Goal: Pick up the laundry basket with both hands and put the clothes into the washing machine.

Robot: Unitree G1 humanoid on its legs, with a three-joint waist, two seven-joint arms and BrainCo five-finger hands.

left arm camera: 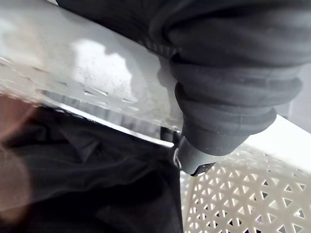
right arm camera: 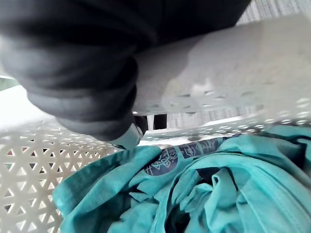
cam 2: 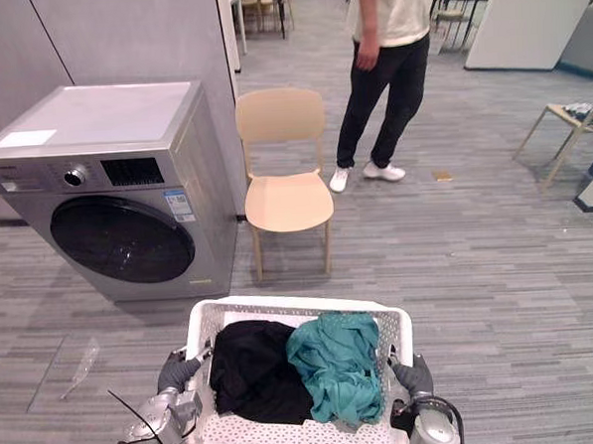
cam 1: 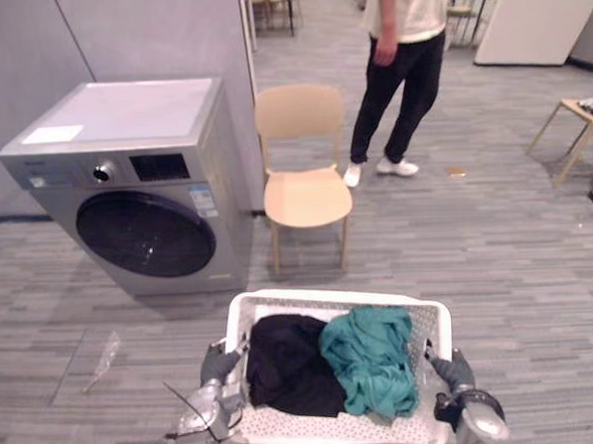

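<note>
Holding one basket [cam 1: 332,299], black garment [cam 1: 284,367], teal garment [cam 1: 373,359]

Lower left of the frame: the robot's left hand [cam 1: 220,364] is sheathed over its back and wrist in a dark grey ribbed cover [left arm camera: 228,92], whose ribs show close up as soft stacked folds. Its left arm [cam 1: 200,418] is silver-grey metal with rounded housings. Lower right: the right hand [cam 1: 452,371] has the same dark sheath, a black ring at the wrist and a smooth silver-grey right arm [cam 1: 483,423].
</note>
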